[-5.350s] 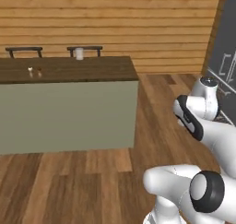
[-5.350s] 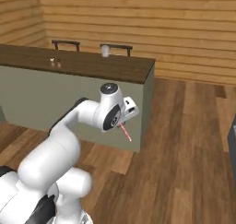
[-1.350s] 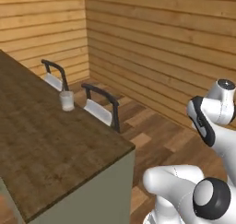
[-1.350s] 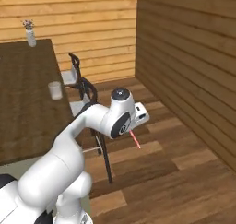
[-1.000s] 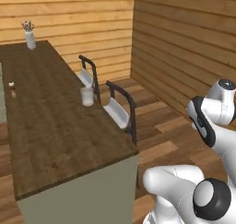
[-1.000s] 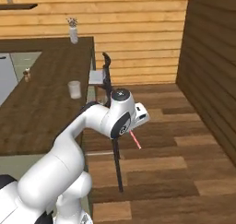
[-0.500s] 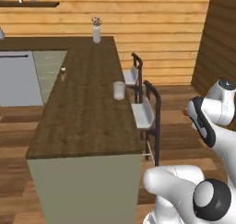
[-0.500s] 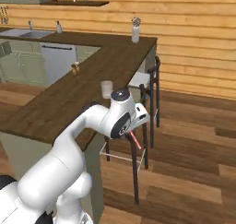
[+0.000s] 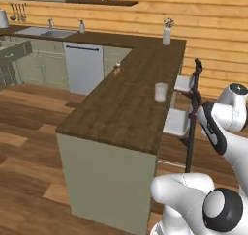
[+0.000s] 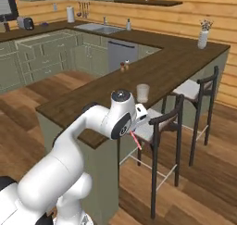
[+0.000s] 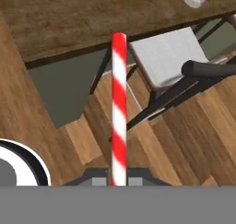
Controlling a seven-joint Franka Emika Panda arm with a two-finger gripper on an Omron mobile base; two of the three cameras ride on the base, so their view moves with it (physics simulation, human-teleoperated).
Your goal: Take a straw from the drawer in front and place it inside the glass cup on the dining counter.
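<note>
One straw (image 11: 119, 103) clamped between the fingers, red-and-white striped in the hand view, pointing away from the hand toward the edge of the dining counter (image 9: 135, 98). Left to right in the left base view: dishwasher (image 9: 84, 67) against the wall run, tiny shaker (image 9: 116, 69) near the counter's left edge, glass cup (image 9: 161, 92) upright toward the right edge and well apart from the shaker, white vase (image 9: 167, 35) at the far end, then black-framed stool (image 9: 186, 118) tucked just beside the counter.

In the right base view, gripper (image 10: 135, 137) hanging off the counter's near corner, above the top's level, straw tip slanting down toward the floor beside the nearer stool (image 10: 159, 127).

Likely troubles from here, as judgement only:
- Snagging the thin straw on the stool's back rail or the counter edge while lifting, enough to twist or pull it from the grip.
- Arriving tilted over the narrow cup mouth, striking the rim and tipping the light tumbler.
- Releasing too high, letting the long straw lever over the rim and fall out.
</note>
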